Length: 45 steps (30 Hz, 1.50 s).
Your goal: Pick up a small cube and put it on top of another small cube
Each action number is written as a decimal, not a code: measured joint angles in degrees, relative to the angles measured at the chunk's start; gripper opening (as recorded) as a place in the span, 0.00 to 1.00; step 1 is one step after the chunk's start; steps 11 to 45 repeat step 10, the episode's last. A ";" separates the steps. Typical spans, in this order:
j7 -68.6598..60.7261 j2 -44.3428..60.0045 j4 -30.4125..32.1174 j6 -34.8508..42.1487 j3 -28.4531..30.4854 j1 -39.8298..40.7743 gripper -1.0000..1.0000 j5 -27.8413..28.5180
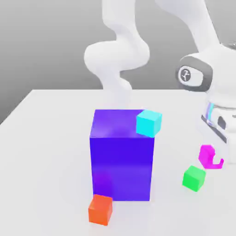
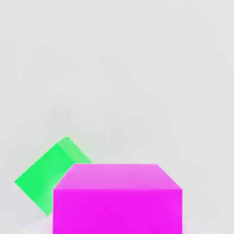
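Exterior view puts the small bright-green cube [image 1: 193,178] on the white table [image 1: 46,138], just below and beside a magenta hooked piece [image 1: 209,156] under the white arm's gripper [image 1: 215,152], whose jaws are closed, while hand view has a magenta block [image 2: 117,199] overlapping the cube.

Exterior view overlooks the table [image 1: 46,138]; hand view closely shares the green cube [image 1: 193,178].

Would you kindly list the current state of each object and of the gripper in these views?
green cube: resting on the table, not held.
magenta piece: close by the green cube; whether held is unclear.
cyan cube: at the blue-purple block's upper corner.
orange-red cube: on the table, before the block.
gripper: shut.
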<state>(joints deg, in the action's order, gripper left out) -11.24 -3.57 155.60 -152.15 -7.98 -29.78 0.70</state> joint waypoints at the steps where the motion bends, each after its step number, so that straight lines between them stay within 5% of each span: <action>1: -0.34 0.03 1.06 -1.02 0.00 -0.29 0.00 -1.03; 7: 1.96 9.63 1.61 -11.03 0.97 -0.53 0.00 1.66; 8: 2.49 10.91 1.58 -12.24 1.37 -0.76 1.00 2.37; 45: 2.49 10.91 1.58 -12.24 1.37 -0.76 1.00 2.37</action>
